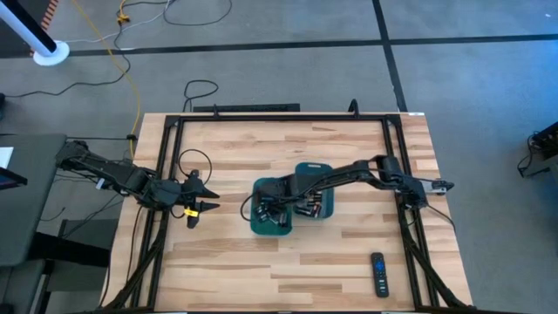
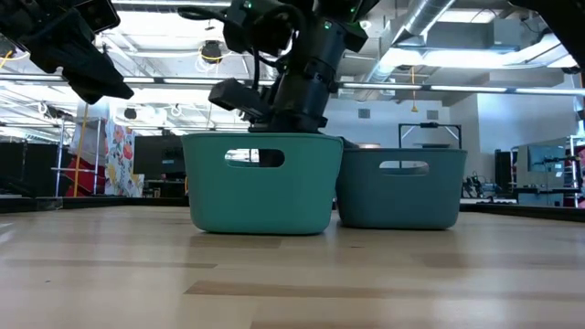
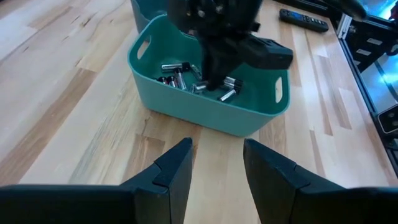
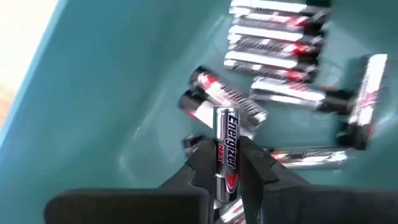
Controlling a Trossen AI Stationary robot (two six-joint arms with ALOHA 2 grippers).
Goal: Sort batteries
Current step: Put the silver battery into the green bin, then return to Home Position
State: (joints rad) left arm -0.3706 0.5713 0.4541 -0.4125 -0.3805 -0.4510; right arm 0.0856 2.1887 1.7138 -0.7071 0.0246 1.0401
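Note:
A light teal bin (image 1: 261,225) stands mid-table, and on its floor lie several silvery batteries (image 3: 180,76) with dark and red markings. A darker teal bin (image 1: 316,174) stands against it, toward the table's far right. My right gripper (image 4: 225,171) reaches down inside the light bin (image 2: 260,183), shut on one silver battery (image 4: 227,140). More batteries (image 4: 273,53) lie loose beyond it. My left gripper (image 3: 217,165) hovers open over bare wood near the table's left side (image 1: 205,199), holding nothing. My right gripper pinches one silver battery between its two fingertips (image 4: 202,158), which press on its long sides (image 4: 226,163). The fingers come steeply from above and lie along the battery. Its far end (image 4: 225,117) sticks out past the tips, over the loose batteries on the bin's floor.
A black remote control (image 1: 378,273) lies near the table's front right corner. A black metal frame (image 1: 279,118) runs along the table's edges. Bare wood spreads in front of and to the left of the bins.

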